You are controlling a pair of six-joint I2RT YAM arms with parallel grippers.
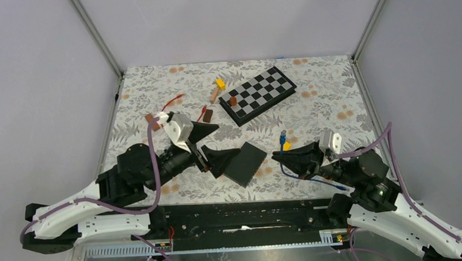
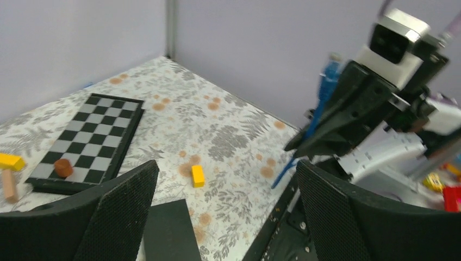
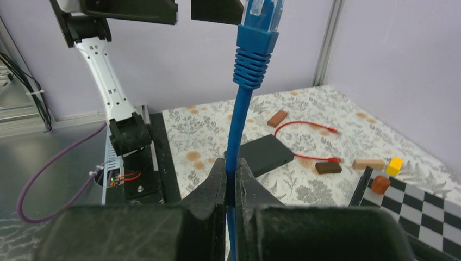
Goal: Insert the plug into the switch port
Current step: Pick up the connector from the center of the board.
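Observation:
The blue cable's plug (image 3: 261, 16) stands upright above my right gripper (image 3: 232, 182), which is shut on the cable (image 3: 239, 119) just below the plug's boot. From above, the plug (image 1: 283, 133) rises over the right gripper (image 1: 281, 156). The switch, a flat black box (image 1: 247, 163), lies on the table between the arms. My left gripper (image 1: 220, 147) is open just left of it, one finger by its left edge. In the left wrist view the switch (image 2: 169, 231) lies low between the wide fingers (image 2: 117, 217), with the plug (image 2: 329, 76) opposite. The switch's port is not visible.
A chessboard (image 1: 258, 94) with a brown piece lies at the back. Small blocks, a yellow one (image 1: 220, 83) among them, and red wires (image 1: 172, 102) are scattered behind the left arm. One more yellow block (image 1: 286, 145) lies by the right gripper. Walls enclose three sides.

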